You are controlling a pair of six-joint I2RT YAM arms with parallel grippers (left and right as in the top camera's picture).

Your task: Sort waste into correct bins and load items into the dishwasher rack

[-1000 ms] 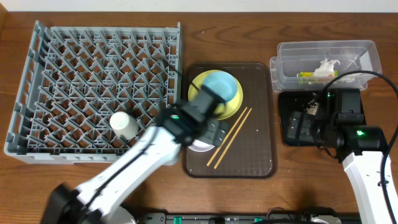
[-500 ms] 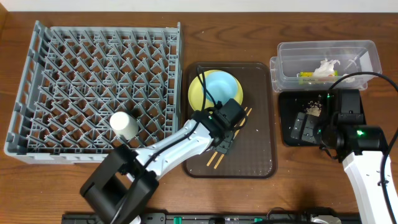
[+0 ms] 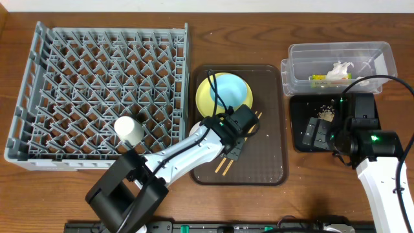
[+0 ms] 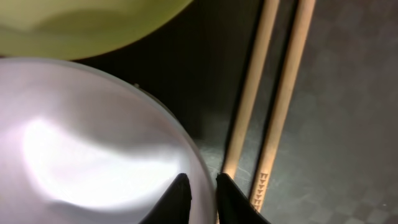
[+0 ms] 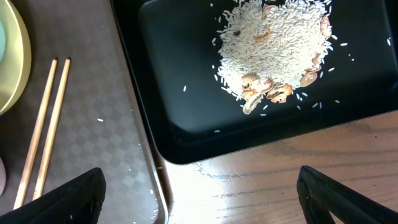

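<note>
My left gripper (image 4: pixel 202 194) is shut on the rim of the white bowl (image 4: pixel 93 137), one finger inside and one outside. The wooden chopsticks (image 4: pixel 273 93) lie just right of it on the brown tray. Overhead, the left gripper (image 3: pixel 232 147) covers most of that bowl. The light blue bowl (image 3: pixel 229 90) sits on the yellow plate (image 3: pixel 206 97). A small white cup (image 3: pixel 129 131) lies in the grey dishwasher rack (image 3: pixel 97 65). My right gripper (image 5: pixel 205 199) hangs open and holds nothing, at the black tray's (image 5: pixel 186 112) near edge, below the rice crumbs (image 5: pixel 273 43).
The brown serving tray (image 3: pixel 265 155) holds the plate, bowls and chopsticks. The clear tub (image 3: pixel 362 55) at the back right holds white tissue (image 3: pixel 339 70) and a yellow-green wrapper (image 3: pixel 317 79). Bare wooden table (image 5: pixel 280 186) lies between the two trays.
My left arm swung from over the plate down to the white bowl, and its jaws closed on the bowl's rim. The right arm has barely moved.
</note>
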